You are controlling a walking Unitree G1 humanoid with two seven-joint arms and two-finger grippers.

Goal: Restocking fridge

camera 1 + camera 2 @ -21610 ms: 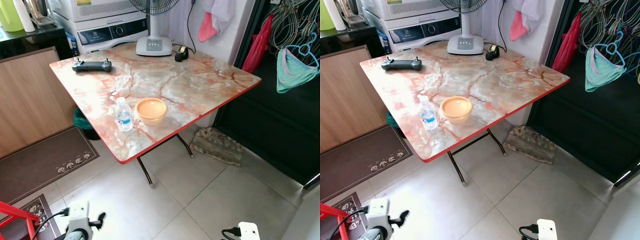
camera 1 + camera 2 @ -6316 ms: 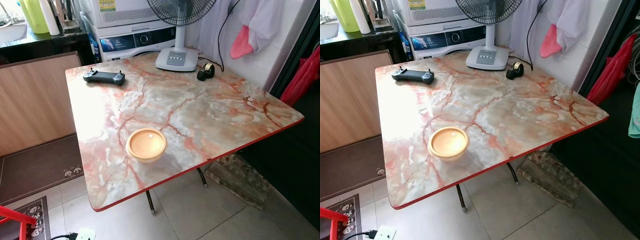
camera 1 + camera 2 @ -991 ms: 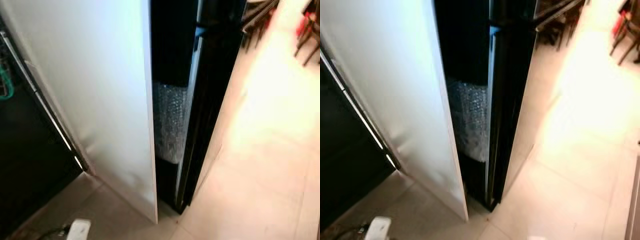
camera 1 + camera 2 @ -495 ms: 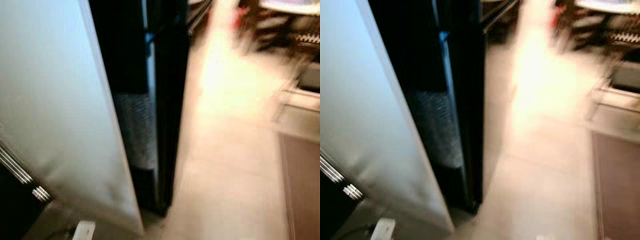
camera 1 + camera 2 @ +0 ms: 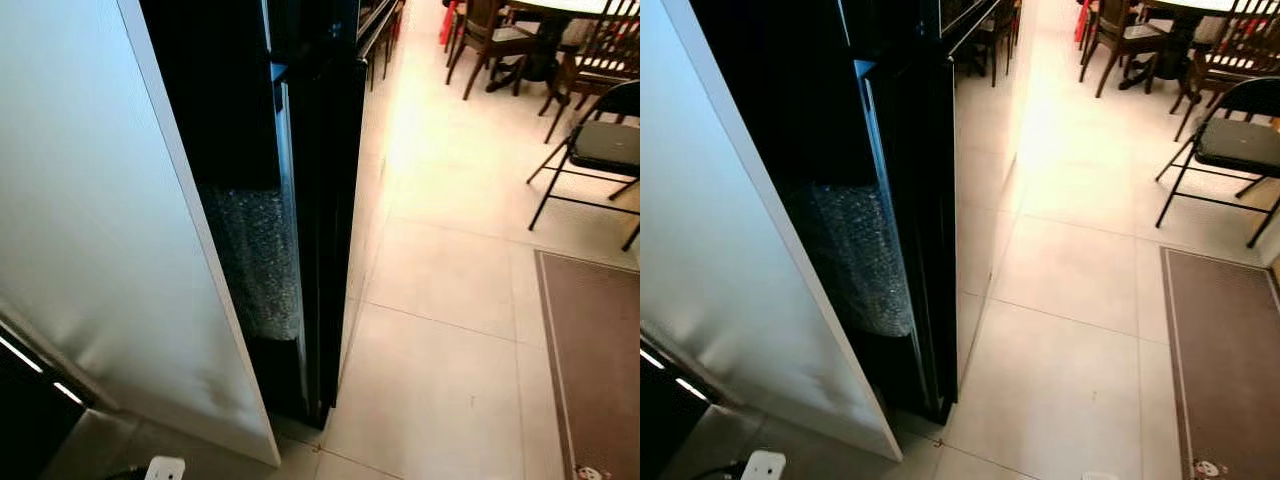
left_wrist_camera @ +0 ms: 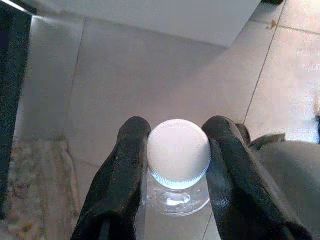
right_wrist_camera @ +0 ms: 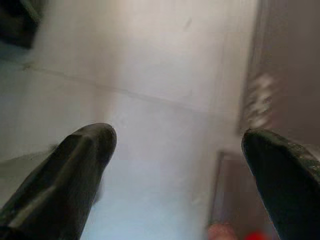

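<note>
Pale tiled floor (image 5: 450, 330) is seen across the centre and right of the head views, brightly lit toward the top. A white wall panel (image 5: 90, 230) takes up the left side. Just right of it, a tall black fridge (image 5: 915, 200) is seen edge-on, with a narrow dark gap between the two. A sheet of bubble wrap (image 5: 255, 260) is lodged in that gap, about mid-height in the frame.

At the lower right edge, a brown mat (image 5: 595, 370) is laid on the tiles. In the upper right, a black folding chair (image 5: 600, 150) is set beside wooden dining chairs (image 5: 485, 35) and a table, only partly in frame.

In the left wrist view, the left gripper (image 6: 175, 155) is seen clenched on a clear water bottle (image 6: 178, 150). The white cap is pressed between the two black fingers (image 6: 125, 165), at frame centre, with the clear shoulder of the bottle visible below it. Tiled floor lies behind.

In the right wrist view, the right gripper (image 7: 180, 150) is spread wide, a blurred fingertip in each lower corner, nothing between them.
</note>
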